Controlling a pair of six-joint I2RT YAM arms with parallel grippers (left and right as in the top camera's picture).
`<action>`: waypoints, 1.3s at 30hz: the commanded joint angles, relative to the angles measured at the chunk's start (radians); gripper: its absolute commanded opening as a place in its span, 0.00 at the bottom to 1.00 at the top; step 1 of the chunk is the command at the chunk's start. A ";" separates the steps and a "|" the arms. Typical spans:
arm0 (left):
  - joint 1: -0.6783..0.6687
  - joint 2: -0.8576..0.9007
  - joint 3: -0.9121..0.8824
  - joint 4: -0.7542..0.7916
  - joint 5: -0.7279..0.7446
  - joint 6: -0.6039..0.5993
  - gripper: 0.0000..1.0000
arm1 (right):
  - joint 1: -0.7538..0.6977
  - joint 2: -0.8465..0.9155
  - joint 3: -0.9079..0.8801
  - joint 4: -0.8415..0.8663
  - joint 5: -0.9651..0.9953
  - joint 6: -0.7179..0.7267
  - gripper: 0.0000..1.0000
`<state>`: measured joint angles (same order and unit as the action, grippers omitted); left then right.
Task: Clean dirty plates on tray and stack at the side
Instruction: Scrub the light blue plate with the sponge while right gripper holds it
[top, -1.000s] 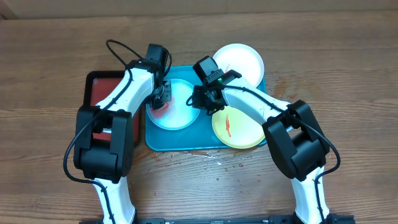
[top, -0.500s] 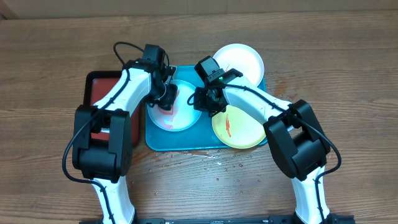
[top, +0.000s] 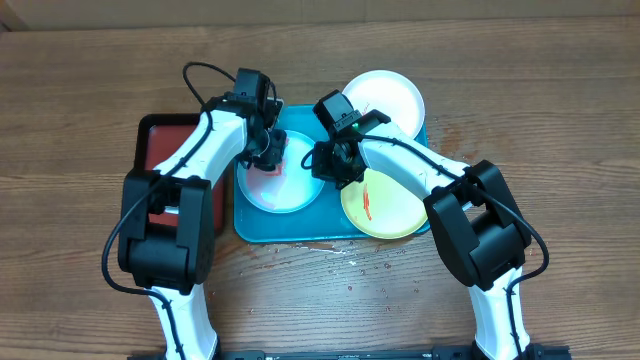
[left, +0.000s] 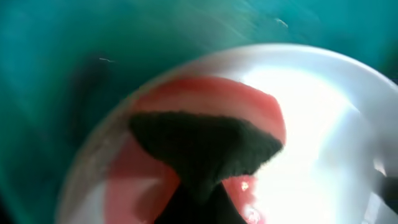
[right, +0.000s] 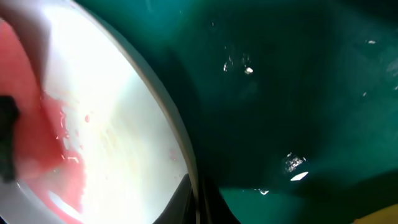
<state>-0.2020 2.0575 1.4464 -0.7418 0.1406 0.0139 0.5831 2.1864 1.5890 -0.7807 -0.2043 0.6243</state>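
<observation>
On the turquoise tray (top: 250, 225) lie the pale blue plate (top: 290, 190), the white plate (top: 385, 100) and the pale yellow plate (top: 392, 210), which has a red-orange smear. My left gripper (top: 268, 150) is shut on a dark sponge (left: 205, 140) and presses it onto the blue plate (left: 329, 124) over a wet red smear (left: 249, 102). My right gripper (top: 330, 165) is shut on the blue plate's right rim (right: 186, 149). In the right wrist view its fingertips (right: 198, 202) pinch that rim over the tray floor (right: 298, 93).
A smaller dark red tray (top: 165, 135) with a black rim stands just left of the turquoise one, partly under my left arm. Water drops (top: 345, 255) speckle the wooden table in front of the tray. The white plate overhangs the tray's far right corner.
My left gripper has slid the sponge a little across the blue plate toward its right side, dragging the red smear with it. The right gripper has kept its hold on the rim.
</observation>
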 joint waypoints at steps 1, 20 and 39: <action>-0.004 -0.002 -0.004 -0.034 0.252 0.144 0.04 | 0.013 0.047 -0.017 -0.018 0.007 -0.003 0.04; -0.003 -0.001 -0.004 0.043 -0.405 -0.288 0.04 | 0.024 0.047 -0.017 -0.011 0.009 -0.003 0.04; -0.017 -0.001 -0.004 -0.187 0.169 0.143 0.04 | 0.024 0.047 -0.017 -0.008 0.011 -0.003 0.04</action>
<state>-0.2081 2.0575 1.4494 -0.9798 0.2298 0.0933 0.5896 2.1864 1.5890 -0.7826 -0.2054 0.6201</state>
